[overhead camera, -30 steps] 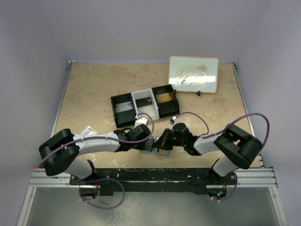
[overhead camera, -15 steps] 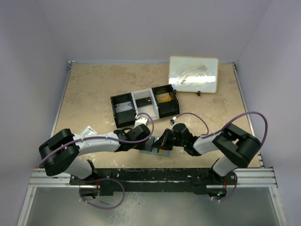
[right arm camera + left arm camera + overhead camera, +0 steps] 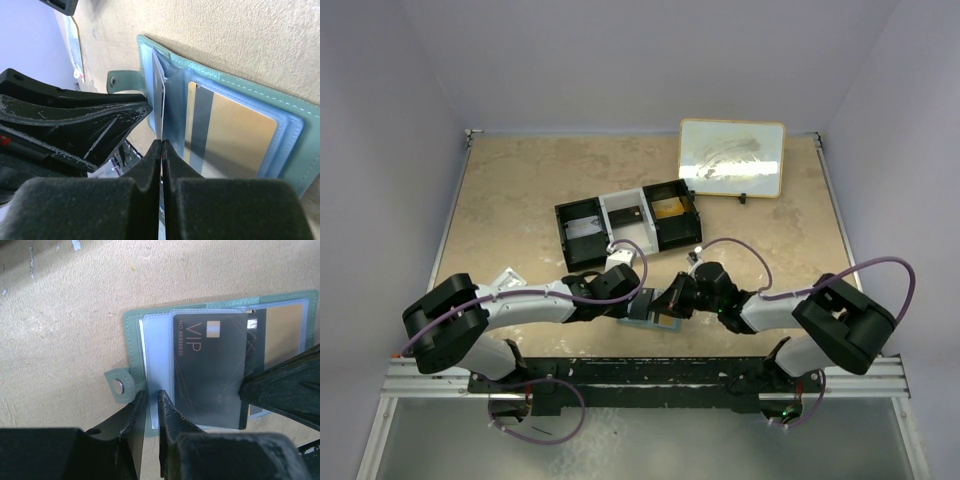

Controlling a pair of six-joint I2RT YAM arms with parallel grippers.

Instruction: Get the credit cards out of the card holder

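Right end effector (image 3: pixel 161 146): clenched, both pads pressed flat together on the free edge of the dark card (image 3: pixel 210 367). The card reads "VIP" on its face. Its opposite edge sits at the card holder's (image 3: pixel 227 82) page on the snap-tab side. The gripped edge is lifted, so the card stands tilted up from the holder. Whether it is fully clear of its slot: cannot tell.

Left end effector (image 3: pixel 150 402): jaws nearly together, clamped on the near edge of the card holder, just beside the snap tab (image 3: pixel 119 386). Pale blue lining shows in the slit between them.

Card holder: open, lying flat with lining up on the surface (image 3: pixel 65 315), between the two end effectors.

Orange-tan card (image 3: pixel 235 132): seated in the holder's other page under a clear sleeve, with a dark stripe along one side. It is apart from both end effectors.

Black-and-white tray (image 3: pixel 628 225): three compartments, on the far side of the card holder, well apart from it.
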